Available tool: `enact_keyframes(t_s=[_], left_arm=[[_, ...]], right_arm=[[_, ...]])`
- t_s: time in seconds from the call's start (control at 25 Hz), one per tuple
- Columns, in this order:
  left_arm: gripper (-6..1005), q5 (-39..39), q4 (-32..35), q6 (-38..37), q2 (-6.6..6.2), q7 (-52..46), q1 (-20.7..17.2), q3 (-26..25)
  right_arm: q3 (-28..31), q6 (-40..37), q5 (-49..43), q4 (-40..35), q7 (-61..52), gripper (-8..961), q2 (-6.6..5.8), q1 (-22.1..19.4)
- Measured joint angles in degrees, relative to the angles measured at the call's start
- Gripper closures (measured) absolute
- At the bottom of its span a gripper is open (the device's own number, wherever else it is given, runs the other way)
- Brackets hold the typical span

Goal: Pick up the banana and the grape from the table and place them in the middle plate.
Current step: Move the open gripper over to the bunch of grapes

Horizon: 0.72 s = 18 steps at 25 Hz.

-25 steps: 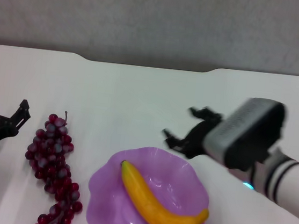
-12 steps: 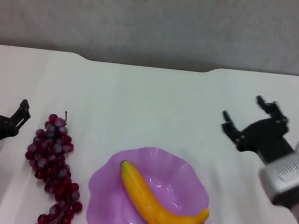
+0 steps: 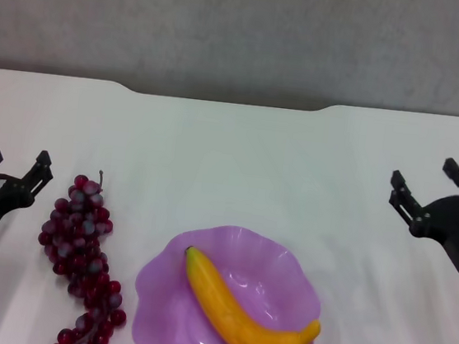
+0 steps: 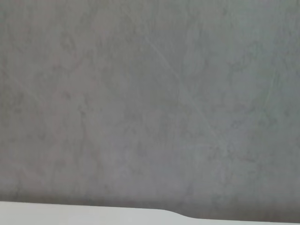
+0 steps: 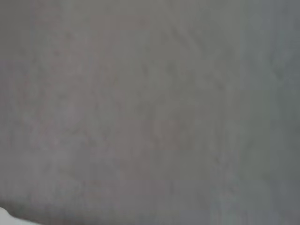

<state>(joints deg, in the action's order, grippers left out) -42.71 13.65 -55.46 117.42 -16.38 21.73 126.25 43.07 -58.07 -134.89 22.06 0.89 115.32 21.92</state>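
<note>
White table with a notched far edge fills our view below a grey wall. On it near us sits the purple middle plate, and the banana lies across its bowl, green tip toward our left. Just left of the plate, apart from it, the grape bunch rests on the table. Further left our left pincer hangs beside the bunch, released, fingers spread. Well off to the right, our right pincer holds nothing, fingers likewise apart
</note>
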Motion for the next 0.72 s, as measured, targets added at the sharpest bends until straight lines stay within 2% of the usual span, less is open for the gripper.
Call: enact_keyframes(t_s=[0.24,0.4,0.52,0.6,0.72], left_arm=[[178,0.89,0.6,-0.53,-0.33,-3.34,-0.37,0.25],[178,5.4,2.86,-1.17,-1.54,-9.62,-0.8,0.18],[178,9.03,6.0,-0.71,-3.15,-12.67,-1.76,-0.15],[178,10.65,10.15,1.36,-4.82,-13.01,-2.87,-0.35],[178,12.54,17.52,9.9,-7.22,-12.42,-4.14,-0.46]], right_arm=[[-0.25,7.43,0.39,-1.42,-4.85,135,-0.13,2.15],[-0.61,8.93,0.28,-2.12,-4.76,135,-0.07,2.4],[-0.48,10.65,0.29,-2.57,-4.77,135,-0.12,2.5],[-0.43,11.2,0.28,-2.68,-4.79,134,-0.13,2.58],[-0.47,11.31,0.3,-2.72,-4.82,134,-0.14,2.63]])
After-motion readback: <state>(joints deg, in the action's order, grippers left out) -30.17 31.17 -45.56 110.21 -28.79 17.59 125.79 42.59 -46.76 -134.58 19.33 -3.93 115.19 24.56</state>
